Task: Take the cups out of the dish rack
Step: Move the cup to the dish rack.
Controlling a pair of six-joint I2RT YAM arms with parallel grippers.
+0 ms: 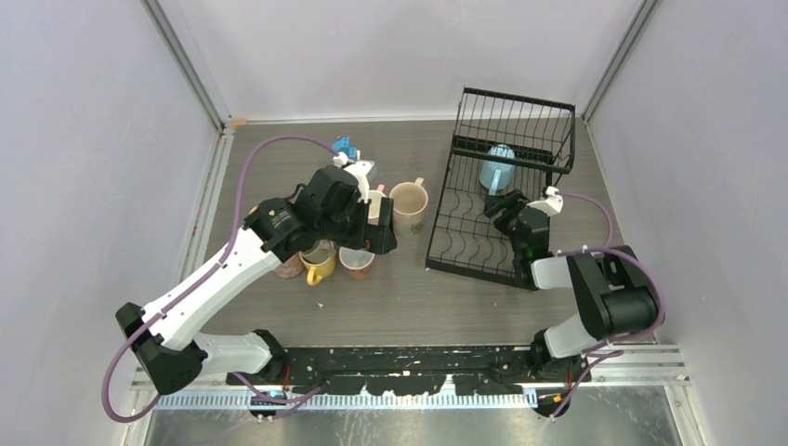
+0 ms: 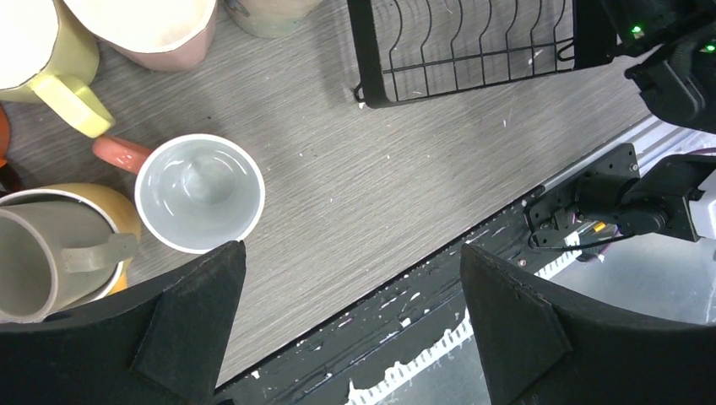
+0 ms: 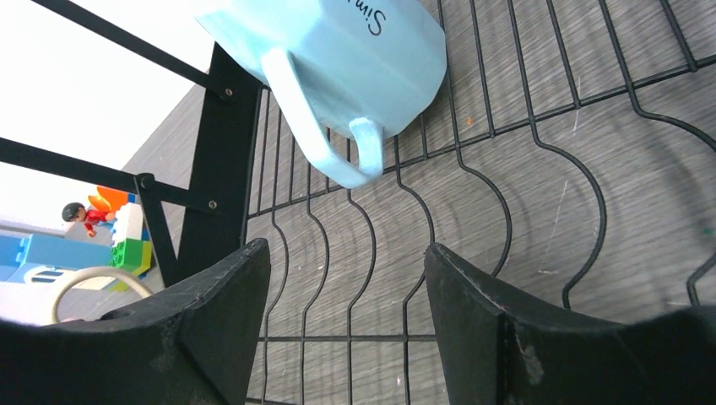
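Note:
The black wire dish rack (image 1: 465, 237) stands at the right of the table. One light blue cup (image 1: 497, 167) lies in it, mouth up-left and handle (image 3: 321, 143) facing my right gripper (image 3: 346, 249). That gripper is open and empty just short of the handle, over the rack's base wires (image 3: 540, 152). It also shows in the top view (image 1: 502, 206). My left gripper (image 2: 352, 249) is open and empty above the table, beside an orange-handled cup (image 2: 199, 192). Several cups stand grouped at centre-left: a beige one (image 1: 409, 204), a yellow one (image 1: 319, 263) and a pink one (image 2: 152, 29).
A grey cup (image 2: 51, 261) sits nested in a yellow-orange cup. A small toy block house (image 1: 345, 147) stands behind the cup group and shows in the right wrist view (image 3: 110, 228). The rack's corner (image 2: 363, 89) lies right of the cups. White walls enclose the table.

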